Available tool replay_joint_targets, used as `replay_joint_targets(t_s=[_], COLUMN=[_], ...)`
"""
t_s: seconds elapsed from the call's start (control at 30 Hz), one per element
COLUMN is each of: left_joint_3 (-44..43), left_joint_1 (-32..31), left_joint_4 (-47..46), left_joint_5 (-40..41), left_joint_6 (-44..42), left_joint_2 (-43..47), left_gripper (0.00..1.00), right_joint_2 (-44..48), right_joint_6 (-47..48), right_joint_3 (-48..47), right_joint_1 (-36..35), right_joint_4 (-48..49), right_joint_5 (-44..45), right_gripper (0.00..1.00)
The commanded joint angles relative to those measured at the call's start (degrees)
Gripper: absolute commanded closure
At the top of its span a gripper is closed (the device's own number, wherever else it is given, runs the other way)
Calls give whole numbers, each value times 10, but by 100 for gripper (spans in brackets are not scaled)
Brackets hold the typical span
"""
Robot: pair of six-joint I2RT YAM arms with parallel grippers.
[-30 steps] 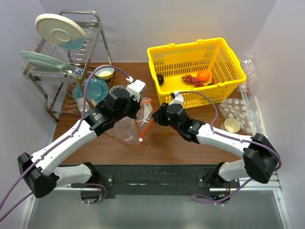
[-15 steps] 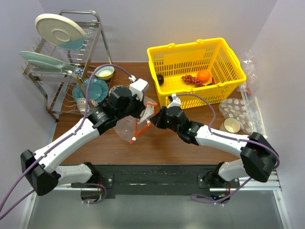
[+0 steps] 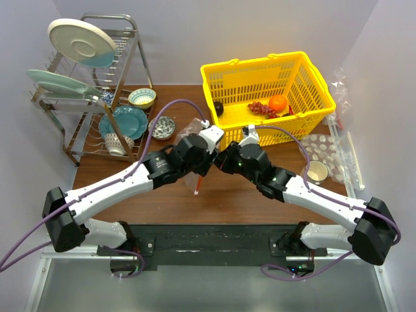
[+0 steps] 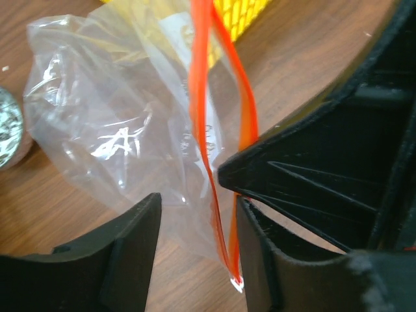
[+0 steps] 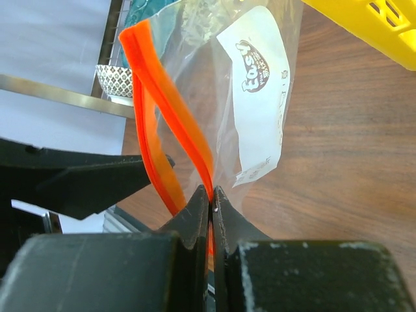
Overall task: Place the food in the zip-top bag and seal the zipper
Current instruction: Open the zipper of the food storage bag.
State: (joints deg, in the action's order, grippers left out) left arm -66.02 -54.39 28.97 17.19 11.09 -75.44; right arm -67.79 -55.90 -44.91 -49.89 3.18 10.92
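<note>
The clear zip-top bag (image 3: 189,129) hangs above the table between both grippers, its white label (image 5: 260,78) facing the right wrist view. Its red-orange zipper (image 4: 203,97) is parted into two strips. My right gripper (image 5: 211,193) is shut on one strip near the bag's lower corner (image 3: 197,186). My left gripper (image 4: 197,214) is open, with both strips between its fingers close to the right-hand finger (image 4: 260,260). In the top view the left gripper (image 3: 209,156) and right gripper (image 3: 224,162) nearly touch. An orange (image 3: 277,103), dark red grapes (image 3: 260,108) and a dark round fruit (image 3: 218,108) lie in the yellow basket (image 3: 253,68).
A dish rack (image 3: 84,84) with plates, a teal plate (image 3: 123,120) and bowls stands at the back left. A small patterned bowl (image 3: 162,127) sits just behind the bag. A cup (image 3: 316,170) and dimpled clear packaging (image 3: 325,148) lie at the right edge.
My left gripper has opened and swung right with its arm towards the table's middle. My right gripper closed on the zipper strip. The bag was carried right and now hangs more upright.
</note>
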Motion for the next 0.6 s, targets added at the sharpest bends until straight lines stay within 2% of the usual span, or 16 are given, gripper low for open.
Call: replay_joint_targets(t_s=[0.0,0.2,0.47,0.5,0.53,0.57], left_joint_3=[-21,-5,21,21,19,18], left_joint_1=[-20,-31,-31,-31,-31,-31], left_joint_4=[11,25,29,37,42,44], left_joint_5=[138,180,186,198,204,206], left_joint_6=[24,41,67,72,81,80], left_joint_2=[-2,-2,1,3,6,14], left_gripper=[50,51,53,56,69,77], right_joint_2=[19,40,69,70,71,70], right_joint_6=[-15,-14,-11,-9,-8,-5], right_joint_3=[-23,-20,-28,-27,-26,-26], right_joint_1=[-3,-4,-4,-4,-4,-4], right_joint_4=[-18,-30,-70,-75,-78,-86], right_joint_5=[9,16,31,36,46,53], right_gripper=[100,100,100,100,100,100])
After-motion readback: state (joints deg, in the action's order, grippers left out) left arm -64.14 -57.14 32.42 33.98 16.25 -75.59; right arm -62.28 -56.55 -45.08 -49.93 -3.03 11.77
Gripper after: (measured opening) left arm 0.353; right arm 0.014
